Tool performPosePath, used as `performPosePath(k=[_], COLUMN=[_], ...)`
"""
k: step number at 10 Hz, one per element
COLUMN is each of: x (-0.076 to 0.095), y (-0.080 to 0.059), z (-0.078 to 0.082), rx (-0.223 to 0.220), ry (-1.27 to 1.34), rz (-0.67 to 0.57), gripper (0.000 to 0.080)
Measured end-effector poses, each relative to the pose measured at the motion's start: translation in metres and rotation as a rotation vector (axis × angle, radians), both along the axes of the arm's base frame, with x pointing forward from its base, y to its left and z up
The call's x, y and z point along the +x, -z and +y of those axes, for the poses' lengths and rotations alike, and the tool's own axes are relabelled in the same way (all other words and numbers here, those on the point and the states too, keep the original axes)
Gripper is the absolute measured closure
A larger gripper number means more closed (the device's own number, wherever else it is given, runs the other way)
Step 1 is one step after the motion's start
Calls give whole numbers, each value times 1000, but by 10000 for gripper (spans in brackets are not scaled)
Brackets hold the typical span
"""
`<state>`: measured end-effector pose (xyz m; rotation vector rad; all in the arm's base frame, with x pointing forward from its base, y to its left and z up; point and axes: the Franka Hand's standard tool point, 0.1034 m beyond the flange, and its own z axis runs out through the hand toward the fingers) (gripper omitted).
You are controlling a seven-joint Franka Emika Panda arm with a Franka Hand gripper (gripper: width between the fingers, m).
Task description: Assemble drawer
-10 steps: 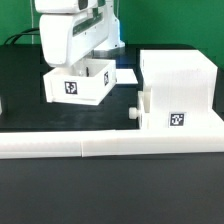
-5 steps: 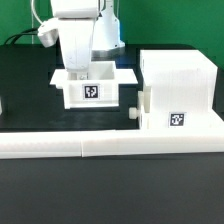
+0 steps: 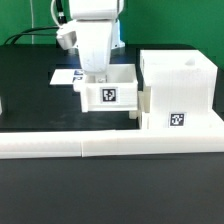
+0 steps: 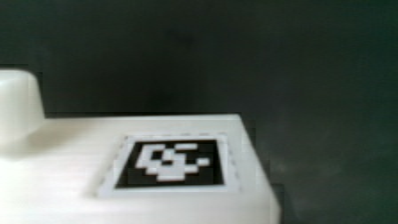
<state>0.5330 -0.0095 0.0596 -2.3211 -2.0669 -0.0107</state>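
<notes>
My gripper (image 3: 96, 78) is shut on the rim of a small white drawer tray (image 3: 122, 97) with a square tag on its near face. The fingertips are hidden by the tray's wall. The tray hangs beside the large white housing (image 3: 185, 75), close to its side on the exterior view's left. A knob (image 3: 135, 113) sticks out of the housing's lower part, just below the held tray. The wrist view shows a white tagged face (image 4: 173, 160) and a round knob (image 4: 15, 105); no fingers show there.
A long low white border rail (image 3: 60, 147) runs along the front of the black table. The marker board (image 3: 62, 76) lies flat behind the tray, on the exterior view's left. The arm's white body stands above the tray.
The gripper has carried the tray toward the exterior view's right, from the middle left to beside the housing. The marker board has come into sight behind it.
</notes>
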Motion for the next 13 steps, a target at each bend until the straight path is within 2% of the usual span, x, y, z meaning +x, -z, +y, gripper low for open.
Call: performPosePath(k=[6, 13], x=[-3, 1], y=[5, 4], z=[3, 8], rx=[1, -4], ry=[-5, -26], rz=[6, 5], gripper=[757, 757])
